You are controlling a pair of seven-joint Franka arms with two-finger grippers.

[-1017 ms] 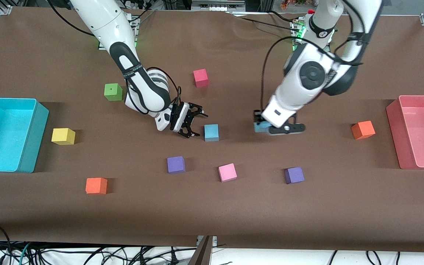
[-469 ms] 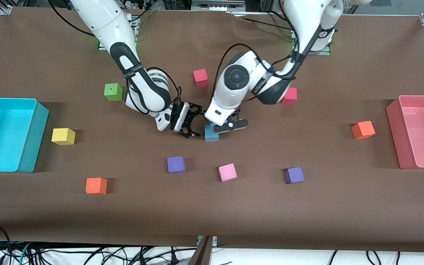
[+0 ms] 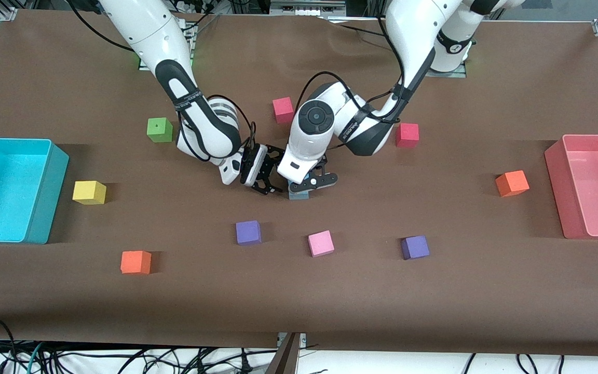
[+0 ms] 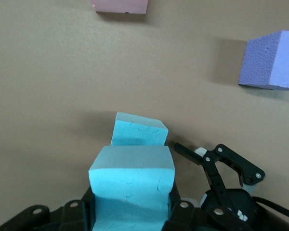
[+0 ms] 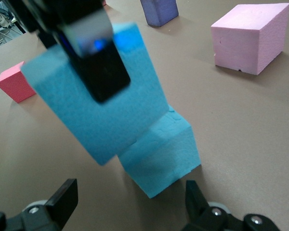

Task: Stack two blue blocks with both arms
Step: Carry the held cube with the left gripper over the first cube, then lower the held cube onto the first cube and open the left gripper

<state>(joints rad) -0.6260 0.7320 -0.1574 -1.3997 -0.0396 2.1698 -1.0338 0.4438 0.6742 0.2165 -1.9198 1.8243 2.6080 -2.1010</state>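
One blue block [image 3: 299, 195] sits on the table mid-table; it also shows in the left wrist view [image 4: 139, 130] and the right wrist view [image 5: 159, 154]. My left gripper [image 3: 308, 184] is shut on the second blue block [image 4: 132, 185], holding it tilted just over the first, shifted a little off it; it shows in the right wrist view [image 5: 96, 110]. I cannot tell if the blocks touch. In the front view the held block is hidden under the left hand. My right gripper [image 3: 266, 177] is open and empty, low beside the table block [image 5: 130, 207].
Near the blocks, toward the front camera, lie a purple cube [image 3: 248, 232], a pink cube [image 3: 321, 243] and another purple cube [image 3: 415, 247]. Two red cubes [image 3: 283, 109] [image 3: 407, 135] lie toward the bases. A turquoise bin [image 3: 8, 140] and a pink bin [image 3: 589, 137] stand at the table's ends.
My left arm has carried its blue block a short way across the table to over the blue block mid-table. The right arm has not moved.
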